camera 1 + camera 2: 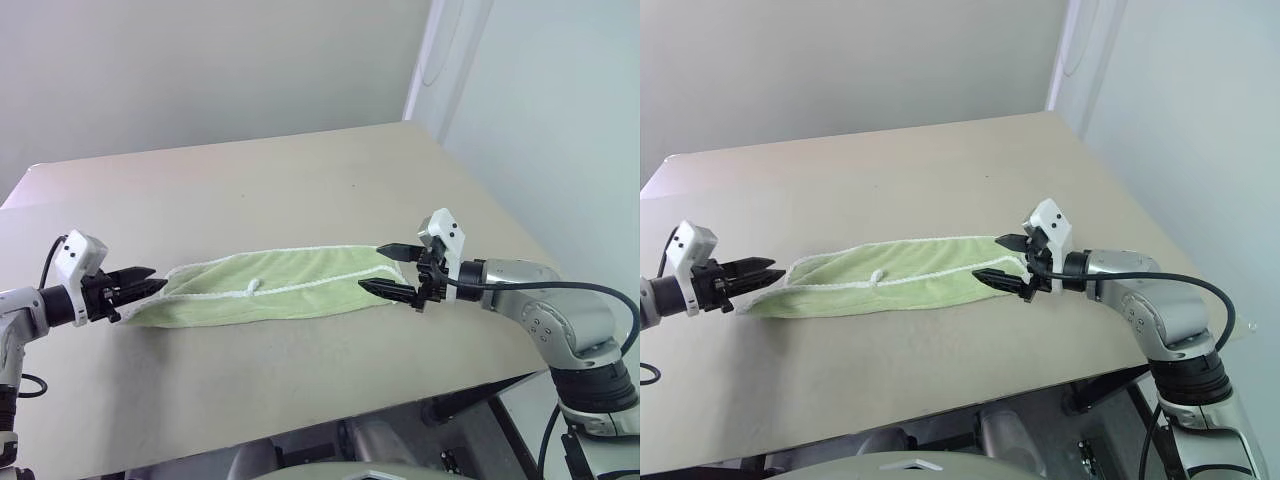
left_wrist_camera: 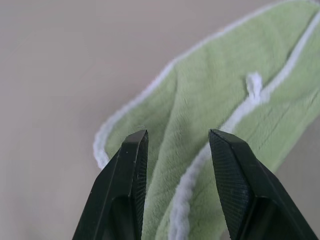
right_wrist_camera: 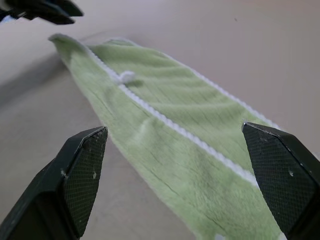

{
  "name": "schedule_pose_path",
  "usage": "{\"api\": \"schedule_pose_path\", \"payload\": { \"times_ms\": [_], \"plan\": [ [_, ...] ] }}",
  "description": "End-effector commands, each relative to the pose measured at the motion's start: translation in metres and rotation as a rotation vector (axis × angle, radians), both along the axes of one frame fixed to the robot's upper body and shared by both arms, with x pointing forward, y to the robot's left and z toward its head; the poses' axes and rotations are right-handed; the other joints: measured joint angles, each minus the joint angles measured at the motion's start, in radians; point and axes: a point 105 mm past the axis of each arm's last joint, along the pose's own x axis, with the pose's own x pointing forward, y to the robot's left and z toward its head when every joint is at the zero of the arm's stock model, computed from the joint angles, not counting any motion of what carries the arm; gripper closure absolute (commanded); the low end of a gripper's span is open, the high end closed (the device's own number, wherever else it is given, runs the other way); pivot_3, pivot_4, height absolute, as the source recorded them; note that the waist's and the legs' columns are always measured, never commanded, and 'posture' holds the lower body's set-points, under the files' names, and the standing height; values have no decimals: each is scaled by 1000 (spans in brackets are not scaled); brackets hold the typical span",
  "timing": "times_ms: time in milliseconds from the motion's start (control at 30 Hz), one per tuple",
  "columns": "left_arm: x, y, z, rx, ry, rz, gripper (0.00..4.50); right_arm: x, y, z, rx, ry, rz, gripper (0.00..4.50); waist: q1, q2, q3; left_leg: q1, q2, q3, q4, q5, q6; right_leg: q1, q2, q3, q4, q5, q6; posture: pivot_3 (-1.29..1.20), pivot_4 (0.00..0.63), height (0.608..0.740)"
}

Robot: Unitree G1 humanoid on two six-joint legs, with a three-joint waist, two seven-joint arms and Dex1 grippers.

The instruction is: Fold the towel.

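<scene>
Towel: folded into a long strip on the table, long axis running straight from one gripper to the other.
Left gripper: fingers parted, released, at the strip's left end.
Right gripper: spread wide, empty, at its right end.
Tag: nearer the left gripper.

The towel is soft, matt terry cloth with a fuzzy nap, ribbed in fine lines, and a whitish corded stitched edging. The table has a smooth, matt beige top. The gripper fingers are black plastic, their inner pads finely cross-hatched and rough.
</scene>
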Motion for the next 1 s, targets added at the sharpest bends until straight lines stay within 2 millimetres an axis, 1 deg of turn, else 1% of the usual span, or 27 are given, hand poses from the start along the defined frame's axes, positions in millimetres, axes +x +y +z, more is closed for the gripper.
{"api": "schedule_pose_path", "payload": {
  "times_ms": [33,133,233,400,500,667,800,900,1000],
  "plan": [
    [-2,5,4,27,-20,-11,2476,10,-7,6,-29,-17,-57,0,-1,0,0,0,0,0,0,0,0,0,0,0,0,0,0,0,0,712],
    [-6,5,-1,52,3,-26,2476,16,-11,0,-61,-6,-99,0,-1,0,0,0,0,0,0,0,0,0,0,0,0,0,0,0,0,712],
    [-10,12,-4,54,24,-12,2476,24,-11,-4,-66,-8,-137,0,-1,0,0,0,0,0,0,0,0,0,0,0,0,0,0,0,0,712],
    [-12,19,-10,71,28,6,2476,24,-7,-4,-70,-13,-131,0,-1,0,0,0,0,0,0,0,0,0,0,0,0,0,0,0,0,712],
    [-13,18,-13,69,40,-7,2476,26,-8,-4,-81,-18,-134,0,-1,0,0,0,0,0,0,0,0,0,0,0,0,0,0,0,0,712],
    [-11,17,-25,87,67,-20,2476,26,-10,-5,-91,-22,-140,0,-1,0,0,0,0,0,0,0,0,0,0,0,0,0,0,0,0,712],
    [-10,14,-25,67,88,-47,2476,24,-11,-5,-96,-26,-148,0,0,0,0,0,0,0,0,0,0,0,0,0,0,0,0,0,0,712],
    [-8,14,-23,49,87,-45,3060,24,-13,-4,-96,-29,-156,0,0,0,0,0,0,0,0,0,0,0,0,0,0,0,0,0,0,712],
    [-10,13,-19,18,96,-69,4118,24,-15,-5,-102,-33,-165,0,-2,0,0,0,0,0,0,0,0,0,0,0,0,0,0,0,0,712]
  ]
}}
